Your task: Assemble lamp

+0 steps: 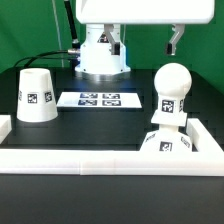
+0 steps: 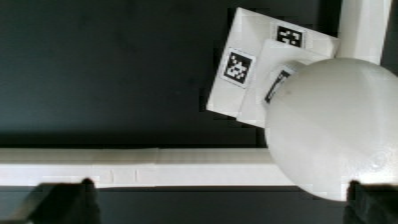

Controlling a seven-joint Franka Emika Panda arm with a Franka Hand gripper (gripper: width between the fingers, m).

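Note:
The bulb (image 1: 170, 92), with its round white head and tagged stem, stands upright on the blocky base (image 1: 167, 144) at the exterior view's right, just behind the front wall. The cone shade (image 1: 37, 96) stands apart at the exterior view's left. My gripper (image 1: 174, 42) hangs above the bulb, open and empty. In the wrist view the bulb's round head (image 2: 338, 125) fills one side, over the tagged base (image 2: 258, 65). My gripper (image 2: 217, 205) is wide open, with the dark fingertips (image 2: 63, 203) at the picture's edge and nothing between them.
The marker board (image 1: 97, 99) lies flat on the black table between the shade and the bulb. A white frame wall (image 1: 90, 160) runs along the front and both sides; it also shows in the wrist view (image 2: 125, 166). The arm's pedestal (image 1: 101, 55) stands at the back.

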